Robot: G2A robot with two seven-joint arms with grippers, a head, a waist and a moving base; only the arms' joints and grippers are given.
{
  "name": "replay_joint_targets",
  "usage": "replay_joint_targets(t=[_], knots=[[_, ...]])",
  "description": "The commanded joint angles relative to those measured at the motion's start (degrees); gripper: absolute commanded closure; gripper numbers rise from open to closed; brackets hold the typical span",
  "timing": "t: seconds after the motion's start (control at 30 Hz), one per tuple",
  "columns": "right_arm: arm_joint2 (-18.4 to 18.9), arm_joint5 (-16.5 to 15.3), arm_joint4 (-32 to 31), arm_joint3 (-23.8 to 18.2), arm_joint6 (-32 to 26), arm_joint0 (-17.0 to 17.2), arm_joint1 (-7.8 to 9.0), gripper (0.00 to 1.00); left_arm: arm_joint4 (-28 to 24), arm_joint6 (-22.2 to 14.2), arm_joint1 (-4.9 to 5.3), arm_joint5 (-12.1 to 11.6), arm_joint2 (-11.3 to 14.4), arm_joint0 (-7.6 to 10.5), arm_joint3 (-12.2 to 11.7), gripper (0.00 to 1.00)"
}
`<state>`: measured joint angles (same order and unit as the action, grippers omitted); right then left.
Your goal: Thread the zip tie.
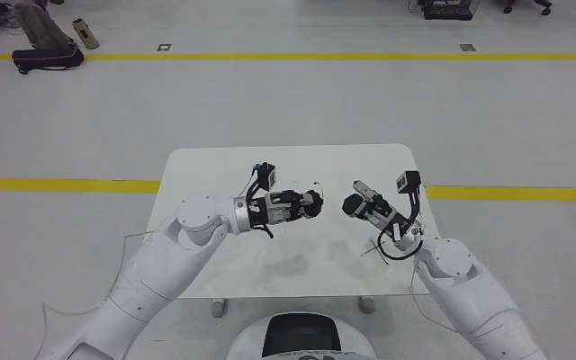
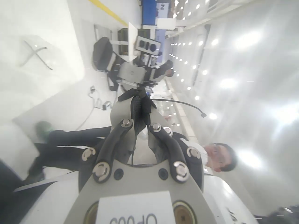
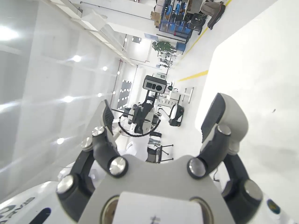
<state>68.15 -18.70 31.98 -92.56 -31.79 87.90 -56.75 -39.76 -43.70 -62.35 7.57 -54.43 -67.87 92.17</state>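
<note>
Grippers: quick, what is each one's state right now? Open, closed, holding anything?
Left gripper: closed, holding the black zip tie.
Right gripper: open, holding nothing.

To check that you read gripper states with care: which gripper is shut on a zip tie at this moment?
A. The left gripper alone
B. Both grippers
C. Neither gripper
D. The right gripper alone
A: the left gripper is shut on a black zip tie whose free end curves away from it, while the right gripper stands open with nothing between its fingers.
</note>
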Motion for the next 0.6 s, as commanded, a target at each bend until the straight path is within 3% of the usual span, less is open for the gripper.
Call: replay_joint_targets(t=[0.0,0.2,0.43,0.57], knots=[[0.3,-0.5,8.3,2.3,-6.2,-0.4,-0.17,0.0,-6.3,-0.4,-0.43,-1.1,0.1,-0.31,-1.8,1.0],[1.3,-0.8,17.8,7.3,-17.8,-1.6,-0.73,0.0,-13.3,-3.7,-1.74,-4.6,2.1,1.11,-6.3,1.0],[1.7,-0.8,23.8,9.3,-25.4,-2.9,-2.11,0.0,-15.1,-6.8,-3.19,-10.7,4.7,3.03,-9.9,1.0],[1.7,-0.8,23.8,9.3,-25.4,-2.9,-2.11,0.0,-15.1,-6.8,-3.19,-10.7,4.7,3.03,-9.9,1.0]])
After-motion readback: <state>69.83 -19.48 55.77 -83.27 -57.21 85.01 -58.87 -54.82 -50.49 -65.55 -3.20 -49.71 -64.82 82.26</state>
